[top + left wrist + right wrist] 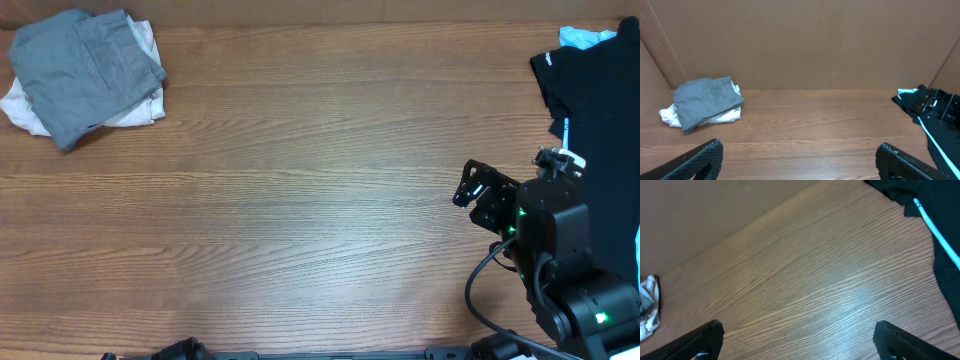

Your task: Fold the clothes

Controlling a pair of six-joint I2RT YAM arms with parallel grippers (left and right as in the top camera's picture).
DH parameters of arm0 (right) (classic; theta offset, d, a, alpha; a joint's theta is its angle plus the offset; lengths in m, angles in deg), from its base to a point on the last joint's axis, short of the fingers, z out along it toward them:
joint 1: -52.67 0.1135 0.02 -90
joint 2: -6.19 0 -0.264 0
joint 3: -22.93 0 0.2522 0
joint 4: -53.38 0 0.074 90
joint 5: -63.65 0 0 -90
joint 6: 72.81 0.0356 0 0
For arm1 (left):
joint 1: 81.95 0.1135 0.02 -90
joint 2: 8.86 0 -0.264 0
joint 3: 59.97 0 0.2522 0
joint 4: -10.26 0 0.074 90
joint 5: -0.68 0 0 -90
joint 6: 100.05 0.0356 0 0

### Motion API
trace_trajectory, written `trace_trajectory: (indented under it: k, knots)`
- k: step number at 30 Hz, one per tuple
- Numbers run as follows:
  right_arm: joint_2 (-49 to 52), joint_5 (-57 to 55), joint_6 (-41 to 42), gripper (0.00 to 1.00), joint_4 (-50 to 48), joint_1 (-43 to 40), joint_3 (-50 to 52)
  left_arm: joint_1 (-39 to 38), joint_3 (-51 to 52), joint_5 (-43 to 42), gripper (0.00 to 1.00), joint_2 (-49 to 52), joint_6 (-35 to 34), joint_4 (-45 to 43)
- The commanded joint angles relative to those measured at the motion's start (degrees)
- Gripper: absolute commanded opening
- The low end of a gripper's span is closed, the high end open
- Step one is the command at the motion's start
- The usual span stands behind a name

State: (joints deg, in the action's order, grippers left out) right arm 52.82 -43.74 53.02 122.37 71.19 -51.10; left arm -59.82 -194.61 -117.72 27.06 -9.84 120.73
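The folded grey shorts [85,65] lie at the far left corner on top of cream shorts [140,108]. The left wrist view shows the same pile: grey shorts [707,99] over cream shorts [670,116]. A black garment [600,90] lies at the right edge with a light-blue garment [580,38] behind it. The black garment with a light-blue stripe also shows in the right wrist view [947,235]. My left gripper [799,146] is open and empty, high over bare wood. My right gripper [475,190] is open and empty beside the black garment, as the right wrist view [799,325] shows.
The wooden table [320,200] is walled by brown cardboard [800,45] at the back and sides. My right arm's body [560,250] stands at the front right. A corner of the cream shorts [649,305] shows at the left edge of the right wrist view.
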Motion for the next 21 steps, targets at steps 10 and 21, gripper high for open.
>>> trace_trajectory:
  k: [10,21]
  knots:
    - [3.9,-0.5,-0.2,1.00,6.6,0.3,0.3,0.0,0.0,0.7,1.00,0.0,0.5,0.1]
    - [4.9,-0.8,-0.2,1.00,6.0,0.3,0.3,0.0,0.0,0.7,1.00,0.0,0.5,0.1]
